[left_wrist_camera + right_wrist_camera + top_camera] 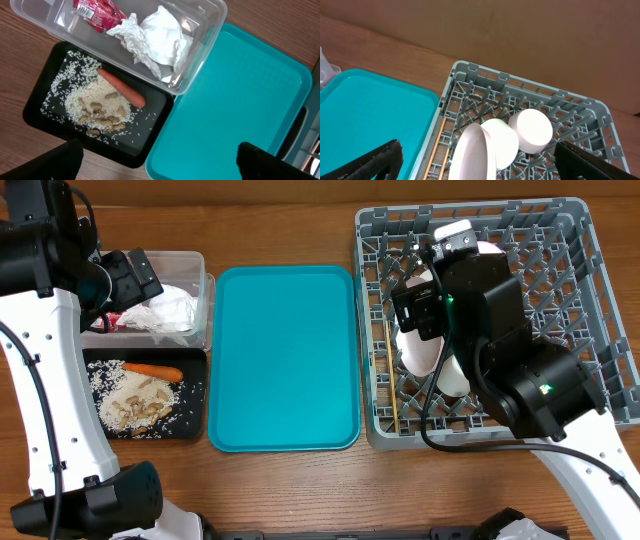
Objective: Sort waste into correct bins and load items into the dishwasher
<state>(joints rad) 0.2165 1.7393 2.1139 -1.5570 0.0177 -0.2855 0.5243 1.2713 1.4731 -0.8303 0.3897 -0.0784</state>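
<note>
One grey dish rack (pixel 590 300) held one plate (pixel 472 155), three cups or bowls (pixel 531 130) and two chopsticks (pixel 434 152) along its left wall, cut off below. One teal tray (pixel 285 360) lay beside it, with narrow gaps at its edges. One clear tub (pixel 210 20) held a wrapper (pixel 95 10) and paper (pixel 157 37). One black tray (pixel 45 100) held a carrot (pixel 122 89), rice and scraps. The left gripper (pixel 160 152) and right gripper (pixel 477 150) gaped wide, holding nothing.

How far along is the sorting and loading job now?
Looks essentially done. The red wrapper and crumpled paper lie in the clear tub; carrot, rice and scraps in the black tray. The plate, three cups or bowls and chopsticks are in the dish rack. Nothing is in hand: left hand and right hand are open and empty. The teal tray is bare, so nothing visible is left.
</note>
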